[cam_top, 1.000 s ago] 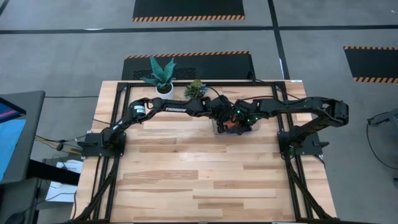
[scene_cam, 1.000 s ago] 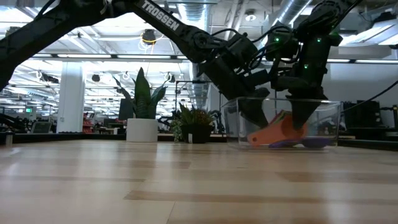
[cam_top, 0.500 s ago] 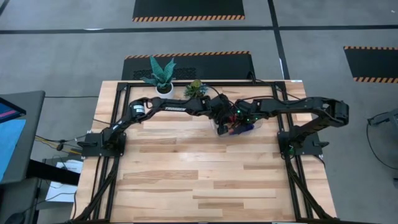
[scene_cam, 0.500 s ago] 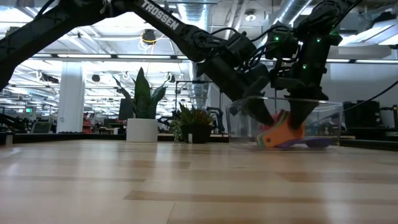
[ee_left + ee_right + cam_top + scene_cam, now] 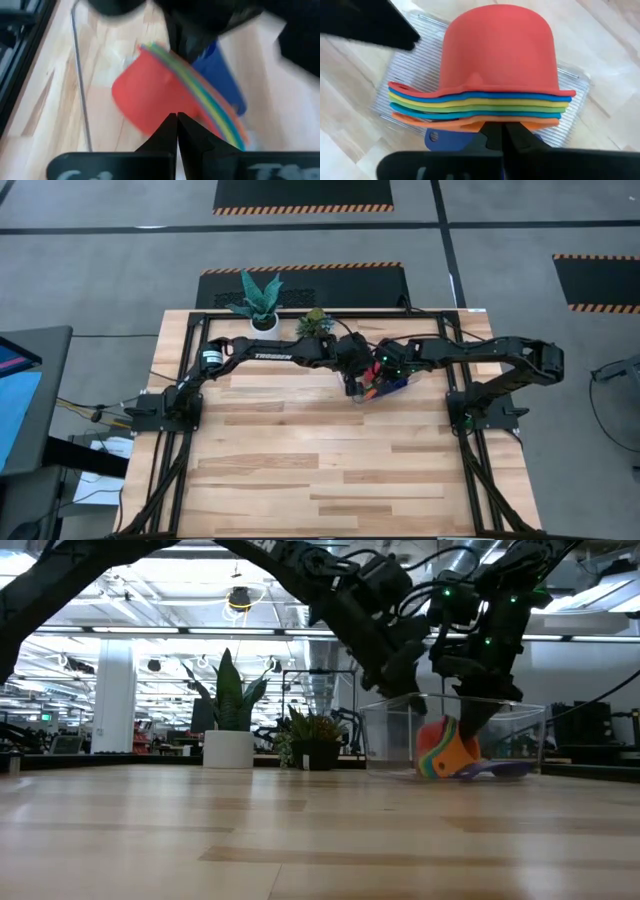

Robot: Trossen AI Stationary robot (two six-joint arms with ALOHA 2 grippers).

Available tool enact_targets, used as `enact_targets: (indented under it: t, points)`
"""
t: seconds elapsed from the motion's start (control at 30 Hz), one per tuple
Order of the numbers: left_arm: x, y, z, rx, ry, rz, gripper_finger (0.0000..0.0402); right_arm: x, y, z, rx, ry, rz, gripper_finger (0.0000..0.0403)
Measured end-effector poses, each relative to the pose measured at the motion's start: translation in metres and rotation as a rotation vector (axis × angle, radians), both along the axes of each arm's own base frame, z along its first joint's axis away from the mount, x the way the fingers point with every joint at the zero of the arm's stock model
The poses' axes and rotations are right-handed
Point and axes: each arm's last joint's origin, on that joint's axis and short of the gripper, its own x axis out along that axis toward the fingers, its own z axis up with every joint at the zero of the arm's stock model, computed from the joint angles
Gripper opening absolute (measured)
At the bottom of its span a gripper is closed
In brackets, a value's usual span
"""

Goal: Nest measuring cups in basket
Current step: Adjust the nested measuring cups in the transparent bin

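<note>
Cups: nested stack of round plastic measuring cups [image 5: 497, 95], red outermost, then blue, yellow, green, orange rims; tipped on its side inside the basket, right of centre in the low view [image 5: 447, 750].
Basket: small clear plastic tray [image 5: 520, 730], upper middle of the table in the high view.
Right gripper [image 5: 496, 134]: fingers pinched closed on the stack's orange rim.
Left gripper [image 5: 176, 119]: fingertips together, empty, crowding above the stack.
Around: white plant pot [image 5: 229, 748], small dark plant [image 5: 315, 735], off to the left.
In the way: both arms hide most of the tray from above [image 5: 380, 380].

My right gripper [image 5: 470, 723] reaches down into the clear basket [image 5: 525, 730] and grips the nested measuring cups [image 5: 445, 752], which sit tilted with rims stacked. My left gripper [image 5: 400, 690] hangs above the basket's near wall.
</note>
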Motion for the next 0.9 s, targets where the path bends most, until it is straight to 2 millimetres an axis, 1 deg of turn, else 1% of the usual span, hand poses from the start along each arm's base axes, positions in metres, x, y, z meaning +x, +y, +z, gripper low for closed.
enact_targets:
  t: [0.1,0.23,0.37,0.53,0.77,0.9]
  points:
    - [-0.002,0.001,-0.003,0.001,0.032,0.002,0.0,0.0,0.0,0.0,-0.003,0.003,0.0,0.0006]
    - [-0.001,0.001,-0.014,-0.01,0.059,0.003,0.0,0.0,0.0,0.0,-0.013,0.009,-0.004,0.0007]
    - [0.002,0.006,-0.007,0.002,-0.005,0.011,0.0,0.001,-0.001,0.001,-0.023,-0.009,-0.012,0.0005]
    - [0.001,0.01,-0.008,0.041,0.01,0.048,0.0,0.001,-0.002,0.001,-0.015,-0.017,-0.036,0.0009]
    - [0.001,0.01,-0.008,0.084,0.019,0.077,0.0,0.0,-0.001,0.0,-0.006,-0.002,-0.047,0.0008]
    - [0.0,0.011,-0.007,0.13,0.029,0.107,0.0,0.001,-0.002,0.001,-0.01,-0.024,-0.049,0.0007]
